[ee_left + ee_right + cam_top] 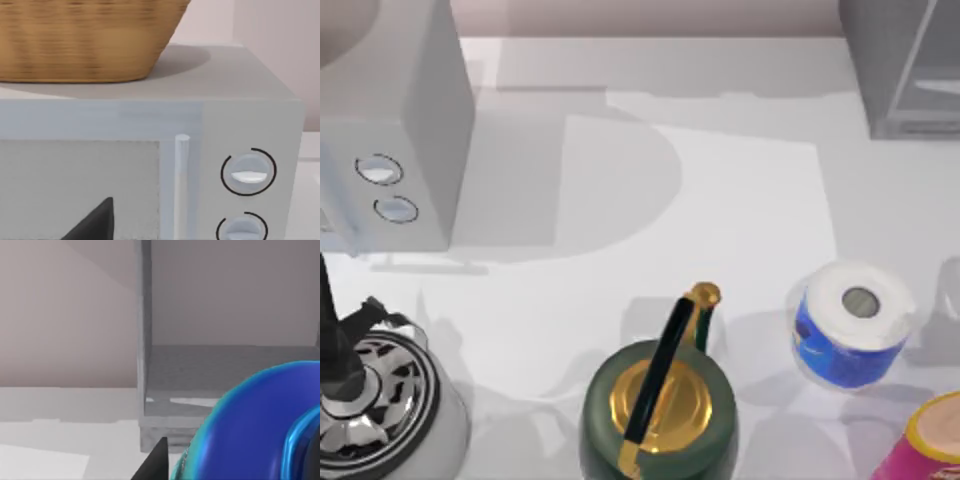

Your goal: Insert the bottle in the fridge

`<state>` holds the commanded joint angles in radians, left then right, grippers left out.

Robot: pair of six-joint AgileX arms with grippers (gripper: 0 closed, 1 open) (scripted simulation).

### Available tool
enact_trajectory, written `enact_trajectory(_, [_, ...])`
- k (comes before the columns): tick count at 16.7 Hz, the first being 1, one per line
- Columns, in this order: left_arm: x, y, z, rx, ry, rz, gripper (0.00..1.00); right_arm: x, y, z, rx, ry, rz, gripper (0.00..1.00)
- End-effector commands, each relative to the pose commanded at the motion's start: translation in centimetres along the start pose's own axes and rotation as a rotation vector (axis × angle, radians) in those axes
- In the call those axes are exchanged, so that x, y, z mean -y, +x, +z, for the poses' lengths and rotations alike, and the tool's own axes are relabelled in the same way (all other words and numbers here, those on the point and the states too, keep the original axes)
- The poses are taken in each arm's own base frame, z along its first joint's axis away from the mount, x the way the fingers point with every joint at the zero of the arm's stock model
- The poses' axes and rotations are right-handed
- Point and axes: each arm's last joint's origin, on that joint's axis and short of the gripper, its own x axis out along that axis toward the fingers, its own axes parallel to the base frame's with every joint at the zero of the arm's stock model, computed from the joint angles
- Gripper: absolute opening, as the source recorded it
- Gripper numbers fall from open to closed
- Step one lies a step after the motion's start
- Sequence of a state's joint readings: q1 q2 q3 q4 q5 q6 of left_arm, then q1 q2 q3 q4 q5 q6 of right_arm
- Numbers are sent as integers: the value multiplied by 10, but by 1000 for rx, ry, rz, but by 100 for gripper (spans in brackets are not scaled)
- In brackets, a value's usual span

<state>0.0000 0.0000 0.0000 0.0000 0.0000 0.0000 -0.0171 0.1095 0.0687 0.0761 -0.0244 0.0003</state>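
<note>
While the bottle (250, 430) sits close under the right wrist, facing the fridge (210, 375) at the counter's far right, I cannot tell either claw's state; a loose hold could drop it, or it could clip the fridge's edge.

I see a pale white-grey table (740, 200) under soft light, crossed by broad grey shadows, one with a rounded edge near the middle. A pinkish-beige wall (650, 15) runs along the far edge. At the table's left stands a light grey box with two round dials (395, 130), and the left wrist view shows a woven wicker basket (85, 40) resting on its top. The same beige wall fills the backdrop there.
</note>
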Motion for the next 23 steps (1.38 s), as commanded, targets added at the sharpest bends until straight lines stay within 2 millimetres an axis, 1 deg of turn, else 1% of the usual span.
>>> enact_trajectory(3, [0,0,0,0,0,0,100,2,14,32,43,-7,14,1])
enact_trajectory(5, [0,0,0,0,0,0,100,4,34,54,56,-11,25,1])
enact_trajectory(6, [0,0,0,0,0,0,100,6,48,63,56,-13,29,1])
enact_trajectory(8, [0,0,0,0,0,0,100,12,83,76,46,-13,36,1])
enact_trajectory(10, [0,0,0,0,0,0,100,22,125,76,27,-11,38,1])
enact_trajectory(11, [0,0,0,0,0,0,100,28,148,72,15,-10,37,1])
enact_trajectory(13, [0,0,0,0,0,0,100,42,190,54,-9,-6,33,1])
enact_trajectory(15, [0,0,0,0,0,0,100,58,227,27,-32,-2,27,1])
enact_trajectory(16, [0,0,0,0,0,0,100,65,242,12,-40,1,22,1])
enact_trajectory(17, [0,0,0,0,0,0,100,73,255,-2,-45,2,17,1])
enact_trajectory(19, [0,0,0,0,0,0,100,87,274,-28,-48,4,6,1])
enact_trajectory(21, [0,0,0,0,0,0,100,97,286,-48,-45,4,-2,1])
enact_trajectory(23, [0,0,0,0,0,0,100,103,291,-60,-43,3,-7,1])
